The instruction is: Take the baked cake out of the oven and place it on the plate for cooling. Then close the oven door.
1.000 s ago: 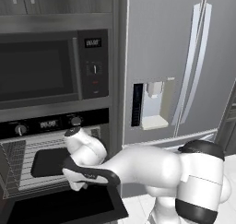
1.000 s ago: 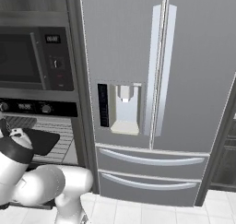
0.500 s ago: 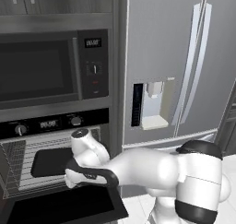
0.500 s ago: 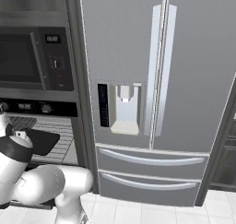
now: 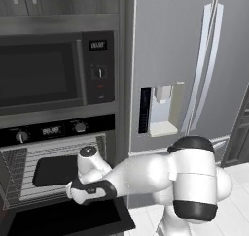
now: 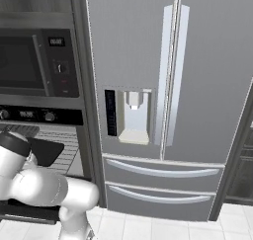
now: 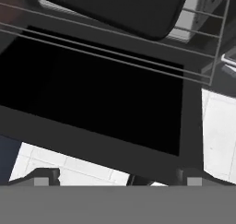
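The oven [image 5: 53,172] stands under the microwave [image 5: 44,72], its cavity exposed and the oven door [image 5: 68,218] dropped flat in front of it. On the wire rack [image 5: 24,189] we see a flat dark tray [image 5: 56,169]; whether the cake sits on it we cannot tell, and we see no plate. In the hand view the tray [image 7: 115,6] lies up and ahead of our gripper [image 7: 117,174], its long side running across the line of the fingers, with the door's dark glass [image 7: 92,94] directly beneath. We judge that our next move is a forward reach over the door toward the tray's near edge. The fingertips [image 7: 46,176] sit wide apart, grasping nothing. The fridge [image 6: 163,96] stands just beside the oven.
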